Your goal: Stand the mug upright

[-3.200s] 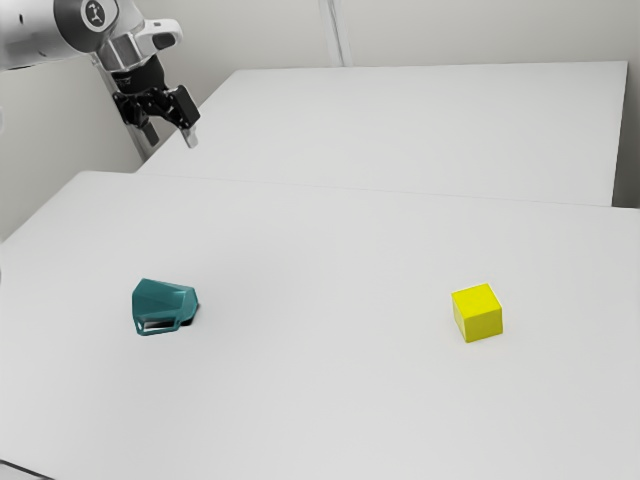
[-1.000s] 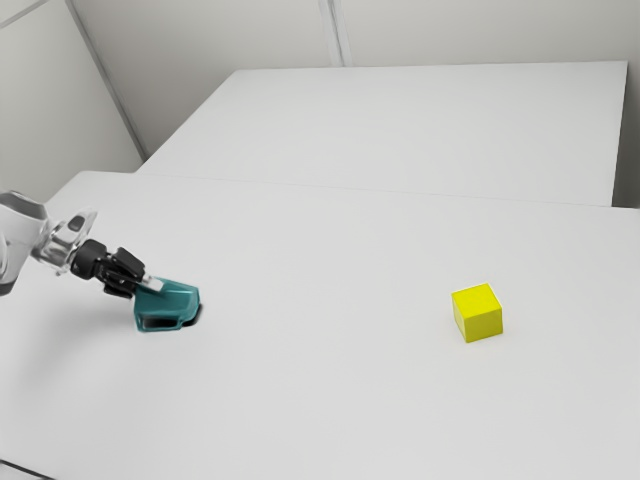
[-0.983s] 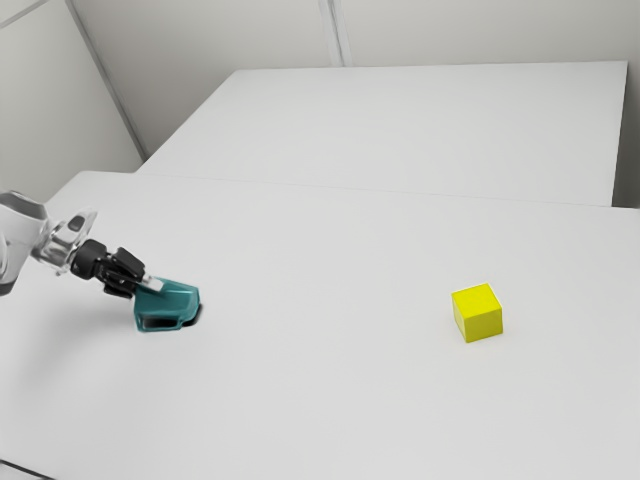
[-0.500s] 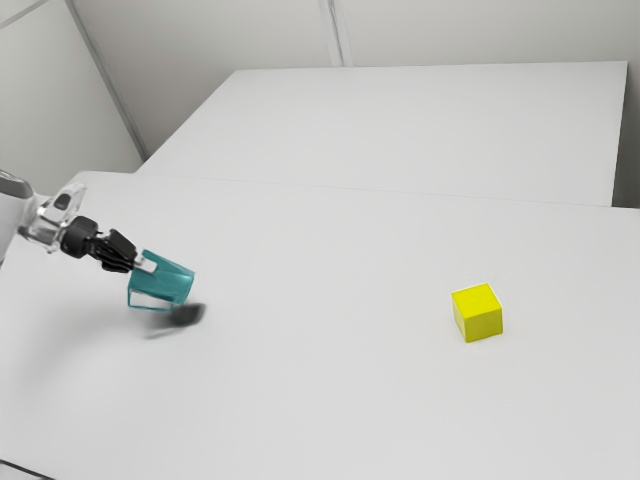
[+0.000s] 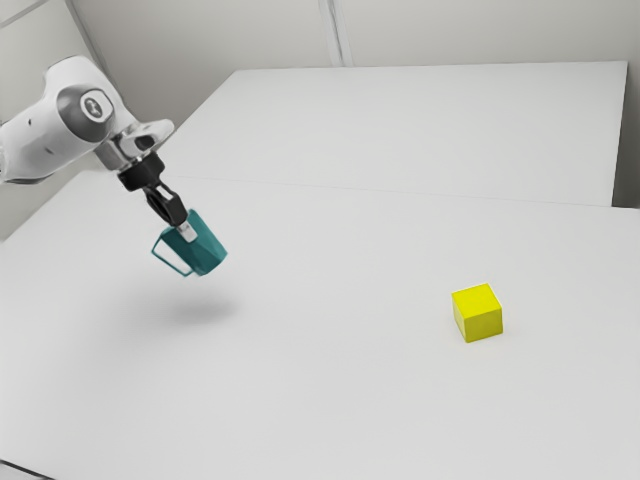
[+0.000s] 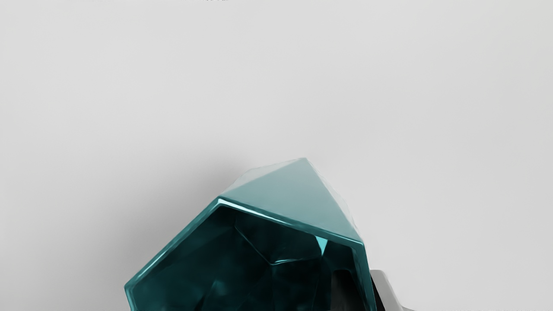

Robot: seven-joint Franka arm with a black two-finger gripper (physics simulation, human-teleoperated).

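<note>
One teal mug [image 5: 208, 251] hangs tilted above the white table [image 5: 350, 390] in the exterior view, its wall pinched in the claw [image 5: 187, 232], its handle [image 5: 170, 264] toward that view's left; a yellow cube [image 5: 478, 314] sits well apart, toward the exterior view's right. In the wrist view the mug's mouth faces the camera, one finger [image 6: 344, 293] inside, the other outside, gripping the wall between them

The mug [image 5: 208, 252] is teal, the cube [image 5: 477, 314] solid yellow, the table [image 5: 340, 380] plain pale grey, the arm [image 5: 62, 135] white and grey.
</note>
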